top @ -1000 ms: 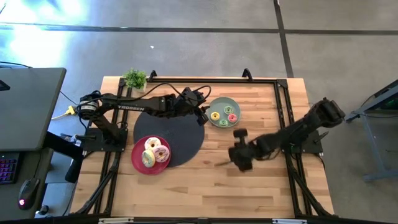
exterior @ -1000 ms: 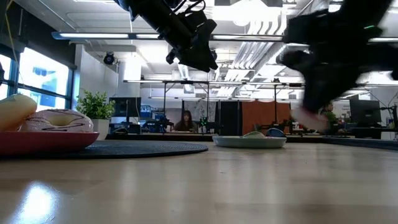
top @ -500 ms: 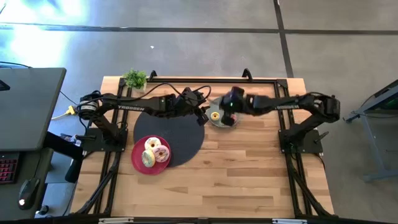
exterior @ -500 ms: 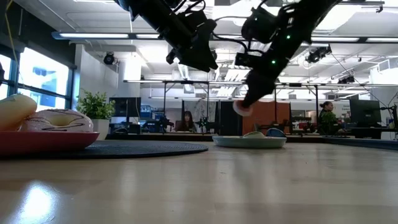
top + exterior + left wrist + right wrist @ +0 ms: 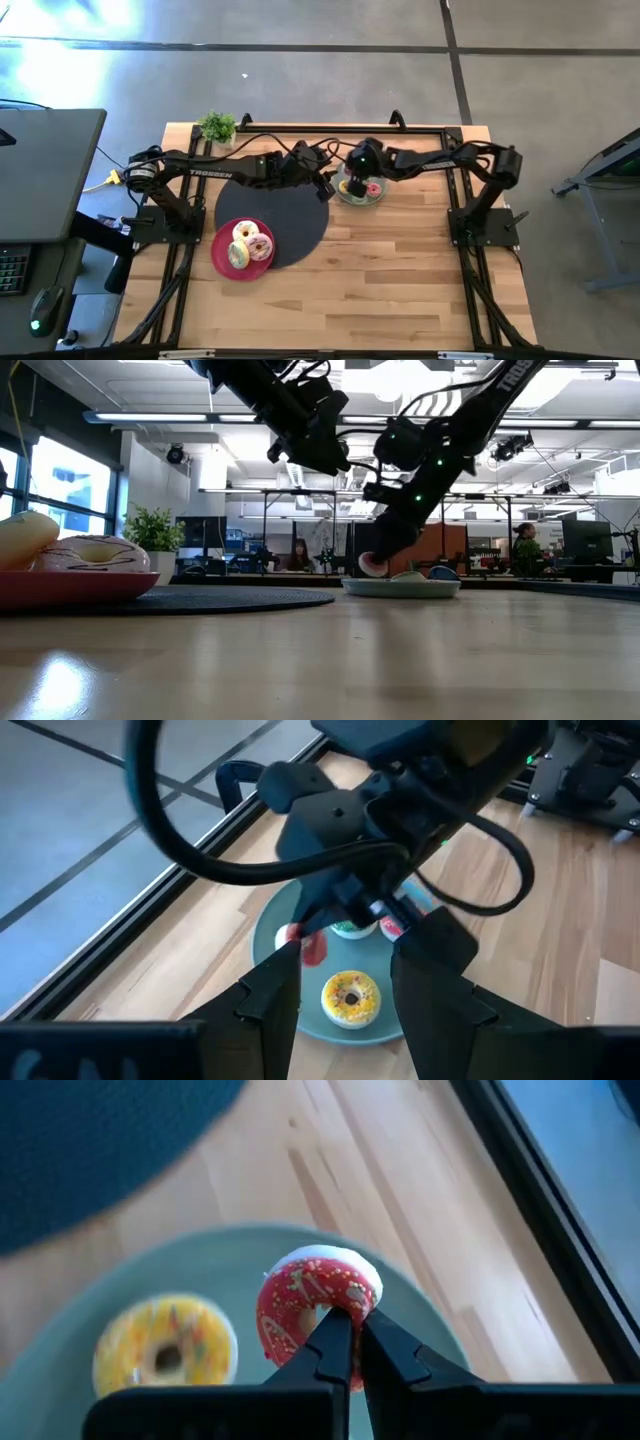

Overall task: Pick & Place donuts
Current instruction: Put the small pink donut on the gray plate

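A tiny red-pink donut [image 5: 318,1305] is pinched on edge between the tips of the right gripper [image 5: 352,1342], held just above the sage-green plate [image 5: 350,196] at the far middle of the table [image 5: 400,280]. A yellow donut [image 5: 165,1348] is lying flat on that plate, to its left. The left gripper [image 5: 345,970] is parked over the black mat [image 5: 290,215] just left of the plate, fingers spread apart around nothing. 3 bigger donuts [image 5: 248,243] are piled on the red plate [image 5: 222,262], near left.
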Action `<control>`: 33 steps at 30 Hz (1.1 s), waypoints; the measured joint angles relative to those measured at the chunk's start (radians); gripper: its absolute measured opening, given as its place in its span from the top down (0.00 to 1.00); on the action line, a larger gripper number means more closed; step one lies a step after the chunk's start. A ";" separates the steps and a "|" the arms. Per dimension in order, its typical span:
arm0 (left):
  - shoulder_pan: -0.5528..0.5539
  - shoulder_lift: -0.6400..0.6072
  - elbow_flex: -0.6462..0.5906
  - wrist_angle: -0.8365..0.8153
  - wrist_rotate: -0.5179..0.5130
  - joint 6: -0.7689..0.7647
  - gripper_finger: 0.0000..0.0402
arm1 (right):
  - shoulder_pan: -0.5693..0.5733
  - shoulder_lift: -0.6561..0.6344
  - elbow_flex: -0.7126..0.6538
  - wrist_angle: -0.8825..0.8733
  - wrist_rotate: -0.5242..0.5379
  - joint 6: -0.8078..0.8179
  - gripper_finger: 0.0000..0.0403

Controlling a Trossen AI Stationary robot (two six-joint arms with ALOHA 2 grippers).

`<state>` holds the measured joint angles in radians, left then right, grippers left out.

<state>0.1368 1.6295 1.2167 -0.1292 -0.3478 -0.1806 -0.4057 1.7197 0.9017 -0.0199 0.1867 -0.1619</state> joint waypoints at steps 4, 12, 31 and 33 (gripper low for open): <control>0.000 0.000 0.000 0.000 0.000 0.000 0.63 | -0.006 0.032 0.000 0.060 -0.004 0.003 0.96; 0.000 0.000 0.000 0.000 0.000 0.000 0.63 | -0.009 0.049 0.000 0.009 0.040 0.004 0.79; 0.000 0.000 0.000 0.000 -0.001 0.000 0.63 | -0.009 -0.079 0.000 -0.118 -0.067 0.105 0.60; 0.000 0.000 0.000 0.001 -0.001 0.000 0.63 | -0.009 -0.107 0.000 -0.117 -0.085 0.105 0.60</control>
<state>0.1368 1.6295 1.2167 -0.1285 -0.3485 -0.1806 -0.4145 1.6132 0.9020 -0.1369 0.1022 -0.0570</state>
